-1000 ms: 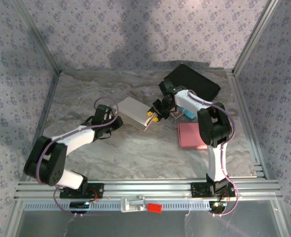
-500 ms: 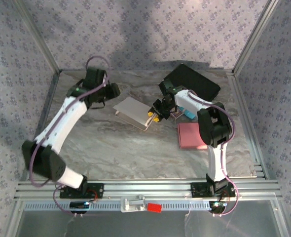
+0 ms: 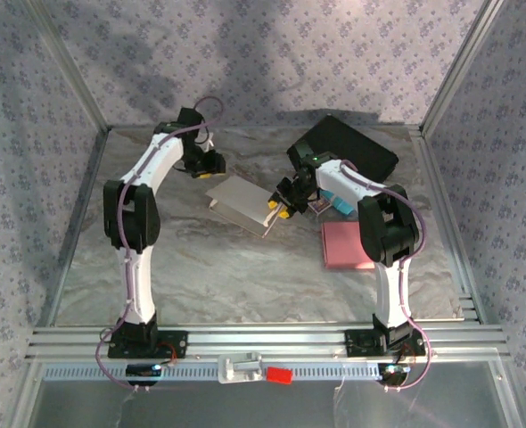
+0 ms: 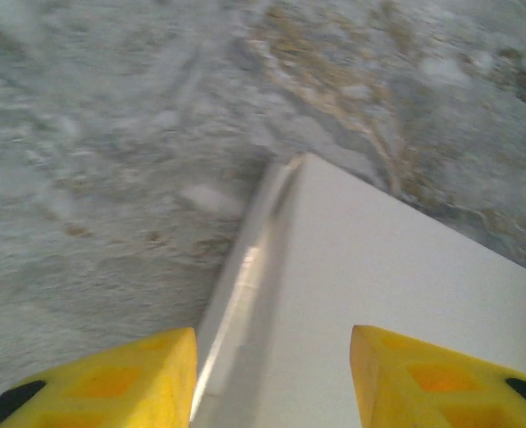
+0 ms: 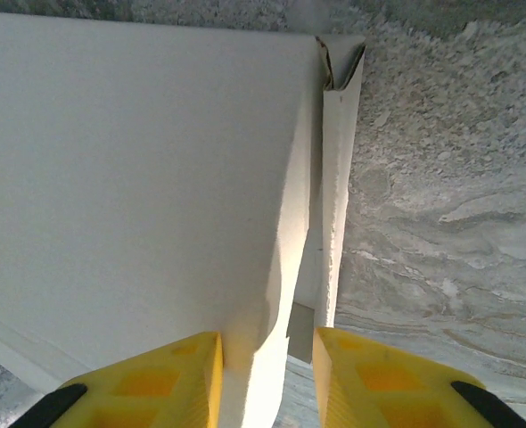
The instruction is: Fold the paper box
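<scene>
The paper box [image 3: 239, 200] is a flat, pale cardboard piece lying on the marbled table near the middle back. My right gripper [image 3: 280, 209] is at its right edge. In the right wrist view the yellow fingers [image 5: 160, 383] are part open around a raised side flap of the paper box [image 5: 138, 169], with a second thin flap [image 5: 339, 178] standing beside it. My left gripper [image 3: 211, 166] hovers at the box's far left corner, arm stretched to the back. In the left wrist view it [image 4: 272, 379] is open, and the box corner [image 4: 379, 276] lies below the gap, untouched.
A black flat case [image 3: 350, 145] lies at the back right. A pink pad [image 3: 346, 244] and a small blue object [image 3: 341, 206] sit beside and under the right arm. Patterned walls and aluminium posts [image 3: 94, 116] enclose the table.
My left arm has swung from the box's near left side up to its far left corner, and its jaws have opened. The right gripper has stayed in place; the box barely shifted.
</scene>
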Controlling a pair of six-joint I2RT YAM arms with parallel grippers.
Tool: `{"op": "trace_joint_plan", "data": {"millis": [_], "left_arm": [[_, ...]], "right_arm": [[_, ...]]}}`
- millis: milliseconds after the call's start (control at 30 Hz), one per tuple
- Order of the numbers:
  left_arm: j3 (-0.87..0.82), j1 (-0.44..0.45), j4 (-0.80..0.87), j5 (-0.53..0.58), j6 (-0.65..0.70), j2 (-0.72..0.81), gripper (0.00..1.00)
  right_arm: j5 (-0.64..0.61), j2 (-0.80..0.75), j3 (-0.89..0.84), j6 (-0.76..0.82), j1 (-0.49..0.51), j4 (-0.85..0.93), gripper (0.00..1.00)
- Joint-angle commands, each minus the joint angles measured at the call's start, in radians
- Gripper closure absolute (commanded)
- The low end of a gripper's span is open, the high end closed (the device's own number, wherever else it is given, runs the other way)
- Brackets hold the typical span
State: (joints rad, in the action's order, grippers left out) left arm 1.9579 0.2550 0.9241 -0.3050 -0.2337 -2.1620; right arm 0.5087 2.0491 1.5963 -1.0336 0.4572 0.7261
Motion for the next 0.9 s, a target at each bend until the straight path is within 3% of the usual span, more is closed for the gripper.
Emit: {"op": "trace_joint_plan", "data": {"millis": [0,333,867], "left_arm": [[-0.031,0.015,0.038,-0.028,0.046,0.011,0.51],[-0.186,0.015,-0.029,-0.009,0.043,0.071,0.5],[-0.349,0.027,-0.128,-0.081,-0.049,0.17,0.65]], "right_arm": [[-0.012,-0.004,0.027,0.016,0.003,0.031,0.67],[-0.003,0.0,0.016,0.009,0.003,0.012,0.66],[0.026,-0.039,-0.067,0.075,-0.012,-0.018,0.63]]}}
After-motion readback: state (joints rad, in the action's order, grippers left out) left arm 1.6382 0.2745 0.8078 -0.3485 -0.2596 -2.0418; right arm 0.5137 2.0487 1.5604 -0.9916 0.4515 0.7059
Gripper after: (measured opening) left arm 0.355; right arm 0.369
